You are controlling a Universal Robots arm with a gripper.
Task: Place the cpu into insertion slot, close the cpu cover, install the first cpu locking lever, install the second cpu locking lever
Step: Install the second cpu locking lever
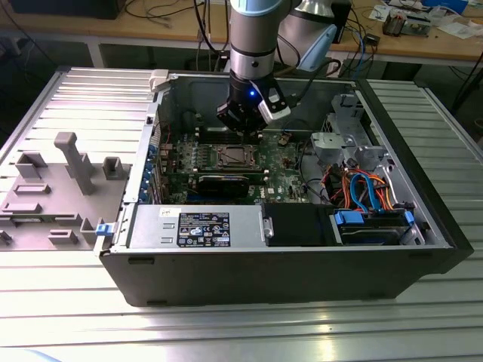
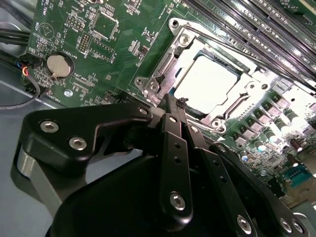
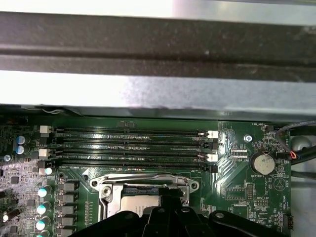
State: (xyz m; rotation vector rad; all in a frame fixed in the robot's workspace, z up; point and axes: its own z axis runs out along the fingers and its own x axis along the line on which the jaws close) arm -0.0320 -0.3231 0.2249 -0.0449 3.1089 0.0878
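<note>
The cpu (image 2: 210, 81) lies flat in the socket on the green motherboard (image 2: 103, 44), its silvery top showing through the square window of the cpu cover (image 2: 165, 61). The cover lies down over the chip. My gripper (image 2: 175, 101) is shut, with its two black fingertips pressed together just over the socket's edge, at the cover's rim. In the first wrist view the gripper (image 3: 170, 193) overlaps the cover (image 3: 106, 190) beside the cpu (image 3: 138, 202). From the exterior view the gripper (image 1: 243, 130) hangs inside the open computer case, just above the socket (image 1: 234, 157).
Black memory slots (image 3: 133, 145) run beside the socket. A coin battery (image 2: 58, 65) sits on the board. The case's walls (image 1: 264, 264) enclose the arm. A drive cage with cables (image 1: 362, 188) is at the exterior view's right, a grey fixture tray (image 1: 53, 188) at its left.
</note>
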